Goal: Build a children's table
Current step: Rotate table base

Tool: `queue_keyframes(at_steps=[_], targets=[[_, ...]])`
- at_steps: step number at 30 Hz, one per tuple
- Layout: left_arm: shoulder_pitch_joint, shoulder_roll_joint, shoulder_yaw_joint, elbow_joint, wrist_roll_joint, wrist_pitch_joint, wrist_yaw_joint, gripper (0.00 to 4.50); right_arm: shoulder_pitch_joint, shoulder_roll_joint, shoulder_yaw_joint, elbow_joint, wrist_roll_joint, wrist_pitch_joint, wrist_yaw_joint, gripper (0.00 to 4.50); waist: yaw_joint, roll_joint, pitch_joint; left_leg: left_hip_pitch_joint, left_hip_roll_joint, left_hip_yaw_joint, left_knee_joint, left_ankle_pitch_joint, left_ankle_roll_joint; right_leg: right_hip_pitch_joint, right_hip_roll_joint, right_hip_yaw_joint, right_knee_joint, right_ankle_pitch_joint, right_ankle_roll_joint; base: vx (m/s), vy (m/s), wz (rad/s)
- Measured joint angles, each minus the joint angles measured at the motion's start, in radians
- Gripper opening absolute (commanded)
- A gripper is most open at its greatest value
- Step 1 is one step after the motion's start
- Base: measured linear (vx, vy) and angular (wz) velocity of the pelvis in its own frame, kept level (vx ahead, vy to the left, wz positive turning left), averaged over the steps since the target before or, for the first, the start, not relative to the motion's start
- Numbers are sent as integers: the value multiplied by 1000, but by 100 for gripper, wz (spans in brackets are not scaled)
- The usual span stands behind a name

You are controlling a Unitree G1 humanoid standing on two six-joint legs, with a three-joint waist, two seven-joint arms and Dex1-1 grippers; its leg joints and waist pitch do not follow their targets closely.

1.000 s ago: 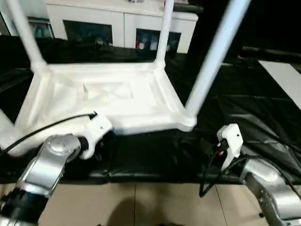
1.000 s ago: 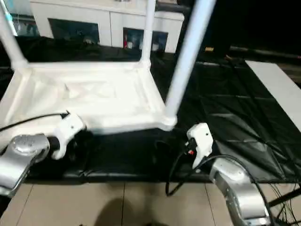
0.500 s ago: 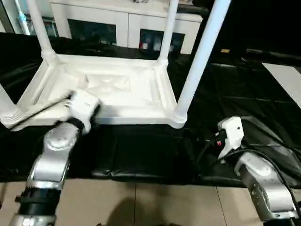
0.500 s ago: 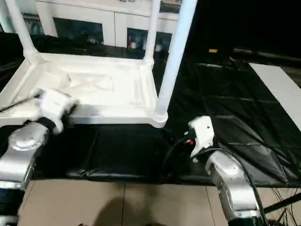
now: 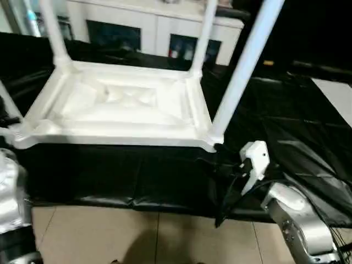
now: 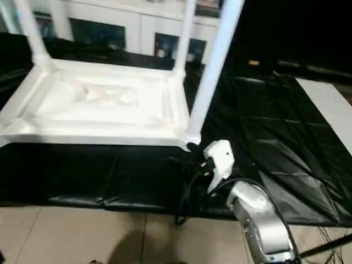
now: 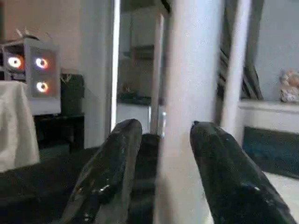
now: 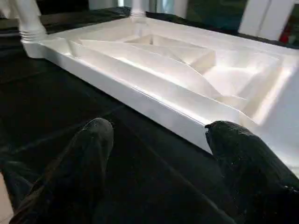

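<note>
The white tabletop [image 5: 121, 104] lies upside down on a black sheet, ribbed underside up. Legs stand in its corner sockets: the far-left leg [image 5: 54, 33], the far-right leg [image 5: 202, 38] and the near-right leg [image 5: 242, 66]. A near-left leg [image 5: 6, 107] shows at the picture's edge. My left gripper [image 7: 166, 128] is open, with that white leg [image 7: 191, 84] between its black fingers. My right gripper [image 8: 156, 130] is open and empty, low over the sheet, facing the tabletop's near rim [image 8: 154, 105]. Its white wrist housing [image 5: 254, 160] sits just in front of the near-right corner.
A white cabinet with glass doors [image 5: 154, 27] stands behind the table. The black sheet [image 5: 137, 176] ends at a beige tiled floor [image 5: 110, 236] in front. A white board [image 5: 336, 93] lies at the far right. Cables hang from my right wrist.
My left arm has swung from the tabletop's near rim out to the left edge, to the near-left leg. My right gripper has moved closer to the near-right corner. The camera has shifted.
</note>
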Motion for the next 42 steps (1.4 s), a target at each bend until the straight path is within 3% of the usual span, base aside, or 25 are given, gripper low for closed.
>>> queue_keyframes(at_steps=[11,16,22,28,32,34,36,37,40,42], targets=[[-97,58,-11,165,-129,44,-185,339,-1,-3,51,-41,29,55,54,357,-1,4,2,0,1,-4,0,1,-1,0,1,-2,3,4,-2,0,0,0],[-118,79,-25,220,-149,66,-232,394,-21,0,59,-41,29,57,55,357,12,6,3,0,1,-4,0,1,-2,0,1,-2,4,6,-4,0,0,0],[-205,117,-14,355,-176,142,-233,437,-25,8,62,-41,28,60,51,357,24,4,2,0,1,-5,0,2,-3,0,1,-2,4,7,-6,0,0,0],[-249,154,-5,434,-207,160,-270,447,-45,12,63,-38,27,60,50,357,24,3,1,0,1,-4,0,2,-4,-1,1,-3,4,7,-6,0,0,0],[-269,181,1,459,-267,221,-394,447,-49,12,63,-34,26,60,50,357,25,4,2,1,1,-4,0,2,-4,0,1,-2,4,7,-6,0,0,0],[-261,201,5,456,-306,263,-469,447,-49,11,62,-33,26,60,50,357,29,5,2,0,1,-4,0,2,-4,0,1,-3,4,7,-7,0,0,0],[-191,234,-14,381,-344,324,-595,447,-50,10,61,-31,25,59,52,357,32,7,4,0,1,-3,0,2,-4,0,0,-2,4,7,-7,0,0,0],[-120,261,-50,300,-370,371,-692,447,-47,5,60,-29,25,59,51,357,37,8,5,0,0,-3,0,2,-4,0,-1,-2,4,6,-7,0,0,0],[-25,286,-153,163,-416,451,-855,447,-48,-1,61,-26,22,59,52,357,57,10,6,1,1,0,0,2,-4,4,-2,-1,3,4,-6,0,0,0],[12,301,-221,113,-426,485,-924,447,-47,-2,61,-27,21,59,53,357,60,11,7,2,1,1,0,2,-4,8,-2,1,4,4,-5,0,0,0]])
